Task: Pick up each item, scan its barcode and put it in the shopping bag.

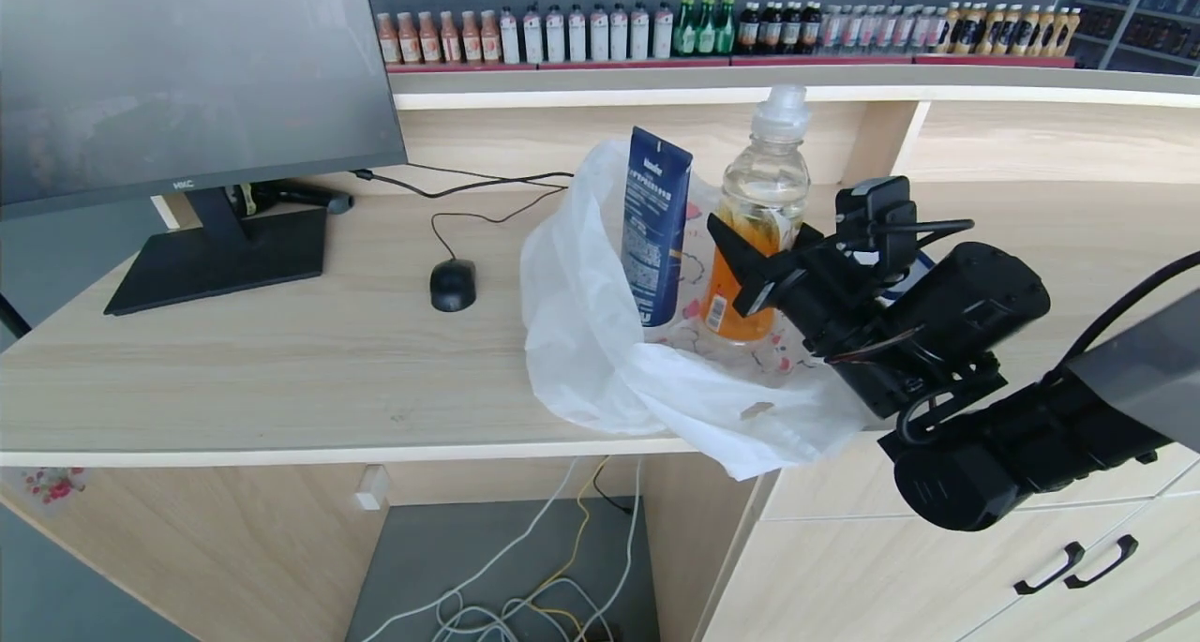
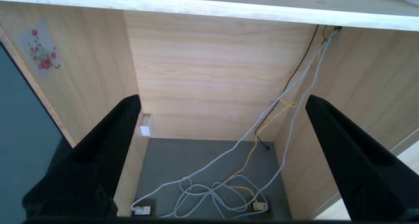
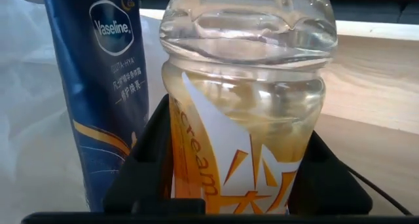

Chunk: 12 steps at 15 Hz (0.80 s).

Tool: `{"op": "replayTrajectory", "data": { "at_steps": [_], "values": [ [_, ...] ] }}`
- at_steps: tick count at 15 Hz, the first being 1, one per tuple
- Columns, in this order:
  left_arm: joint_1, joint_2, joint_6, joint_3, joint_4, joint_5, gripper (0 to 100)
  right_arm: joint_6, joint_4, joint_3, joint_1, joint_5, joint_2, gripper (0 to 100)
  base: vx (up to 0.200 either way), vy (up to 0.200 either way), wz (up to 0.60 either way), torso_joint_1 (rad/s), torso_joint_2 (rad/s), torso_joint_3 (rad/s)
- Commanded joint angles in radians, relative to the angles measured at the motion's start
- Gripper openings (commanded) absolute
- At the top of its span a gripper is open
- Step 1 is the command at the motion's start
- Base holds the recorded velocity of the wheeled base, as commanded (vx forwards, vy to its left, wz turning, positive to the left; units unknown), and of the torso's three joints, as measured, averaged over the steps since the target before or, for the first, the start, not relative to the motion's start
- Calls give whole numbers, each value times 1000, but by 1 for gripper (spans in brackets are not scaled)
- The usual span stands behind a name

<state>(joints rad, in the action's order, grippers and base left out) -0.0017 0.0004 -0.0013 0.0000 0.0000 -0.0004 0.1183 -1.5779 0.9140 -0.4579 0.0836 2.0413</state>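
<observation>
A clear bottle [image 1: 764,192] of orange drink with a white-and-orange label stands upright on the white plastic shopping bag [image 1: 600,351], which lies spread on the wooden counter. My right gripper [image 1: 738,265] is shut on the bottle [image 3: 242,112] low on its body, one black finger on each side. A blue tube [image 1: 656,230] stands upright in the bag just left of the bottle, and the right wrist view has the tube [image 3: 98,86] close beside the gripper [image 3: 242,185]. My left gripper [image 2: 222,129] hangs open below the counter's edge with nothing between its fingers.
A monitor [image 1: 187,70] on a black stand fills the counter's back left, with a black handheld device [image 1: 295,195] behind it and a mouse [image 1: 453,284] with its cable nearer the bag. Loose cables [image 2: 216,191] lie in the recess under the counter. Drawers [image 1: 1078,558] sit at lower right.
</observation>
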Motion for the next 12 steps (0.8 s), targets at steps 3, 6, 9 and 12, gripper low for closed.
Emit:
{"op": "replayTrajectory", "data": {
  "at_steps": [3,6,9,12],
  "values": [
    [0,0,0,0,0,0,100,-2,7,-18,-1,1,14,0,0,0,0,0,0,0],
    [0,0,0,0,0,0,100,-2,7,-29,-1,1,20,0,0,0,0,0,0,0],
    [0,0,0,0,0,0,100,-2,7,-27,-1,1,30,0,0,0,0,0,0,0],
    [0,0,0,0,0,0,100,-2,7,-20,-1,-1,33,0,0,0,0,0,0,0]
  ]
}}
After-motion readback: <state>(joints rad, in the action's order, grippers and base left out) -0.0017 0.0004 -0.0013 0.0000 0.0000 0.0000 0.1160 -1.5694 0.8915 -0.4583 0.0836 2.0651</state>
